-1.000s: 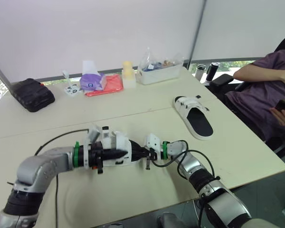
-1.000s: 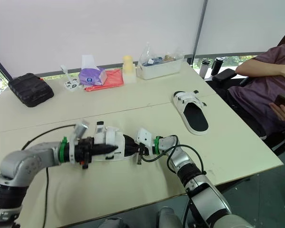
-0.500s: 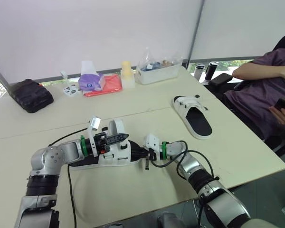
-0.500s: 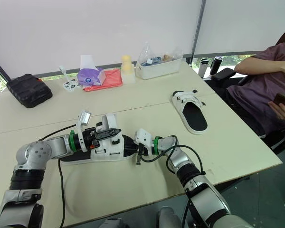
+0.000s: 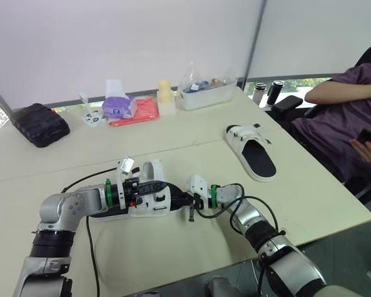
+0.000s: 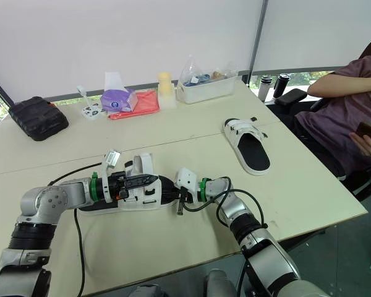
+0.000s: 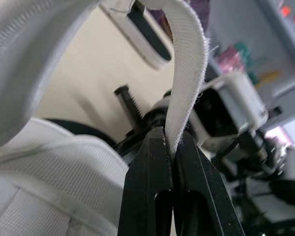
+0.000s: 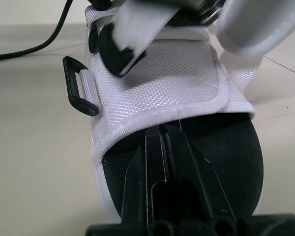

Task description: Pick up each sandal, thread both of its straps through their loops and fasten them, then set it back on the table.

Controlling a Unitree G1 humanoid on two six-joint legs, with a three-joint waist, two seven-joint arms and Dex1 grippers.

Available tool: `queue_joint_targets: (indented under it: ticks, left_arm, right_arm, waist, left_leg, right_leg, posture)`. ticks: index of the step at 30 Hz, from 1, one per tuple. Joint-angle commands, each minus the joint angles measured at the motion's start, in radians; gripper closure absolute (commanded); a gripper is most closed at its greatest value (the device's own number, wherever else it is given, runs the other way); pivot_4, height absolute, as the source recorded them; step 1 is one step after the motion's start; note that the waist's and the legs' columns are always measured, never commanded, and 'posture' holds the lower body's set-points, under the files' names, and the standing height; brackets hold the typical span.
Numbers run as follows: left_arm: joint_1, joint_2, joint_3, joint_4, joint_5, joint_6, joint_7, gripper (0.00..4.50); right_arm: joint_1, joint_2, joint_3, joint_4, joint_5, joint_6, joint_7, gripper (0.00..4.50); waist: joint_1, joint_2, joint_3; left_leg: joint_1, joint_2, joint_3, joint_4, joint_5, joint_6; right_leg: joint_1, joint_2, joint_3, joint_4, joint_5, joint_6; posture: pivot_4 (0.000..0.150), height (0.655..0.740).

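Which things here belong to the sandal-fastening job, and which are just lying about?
Job: near sandal; its white strap, pinched in the left gripper; right gripper, clamped at its toe; far sandal.

Lying about: black pouch; purple tissue pack; red flat item; pale yellow cup; clear plastic box; two flasks.
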Motion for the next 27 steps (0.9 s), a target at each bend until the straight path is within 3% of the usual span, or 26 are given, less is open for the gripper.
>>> queue_joint_targets:
  ticks: [1,17,27]
  left_arm:
    - [-0.003,0.025,-0.007,-0.067,-0.003,-0.009,-0.038,4.45]
    - [0.028,0.014,-0.022,-0.066,0.042,-0.051,-0.023,4.45]
    - [0.067,0.069,-0.082,-0.102,0.103,-0.094,-0.088,4.45]
  right_arm:
    - [0.074,-0.025,0.059,0.111,-0.108,0.079,-0.018,4.5]
    - [0.063,-0.005,0.057,0.128,-0.107,0.076,-0.029,4.5]
    - [0.065,-0.012,0.052,0.126,-0.105,0.078,-0.031,4.5]
  waist:
    - [0.0,0.0,0.0]
    - [-0.003,0.0,0.001]
    - [-0.003,0.0,0.001]
  left_leg:
    - [0.0,0.0,0.0,0.0,0.0,0.0]
    - [0.0,0.001,0.0,0.0,0.0,0.0]
    - [0.0,0.001,0.0,-0.001,0.0,0.0]
  right_leg:
    - [0.0,0.0,0.0,0.0,0.0,0.0]
    - [-0.001,0.0,0.0,0.0,0.0,0.0]
    - [-0.001,0.0,0.0,0.0,0.0,0.0]
  posture:
    - [0.15,0.74]
    - [0.15,0.74]
    - [0.15,0.74]
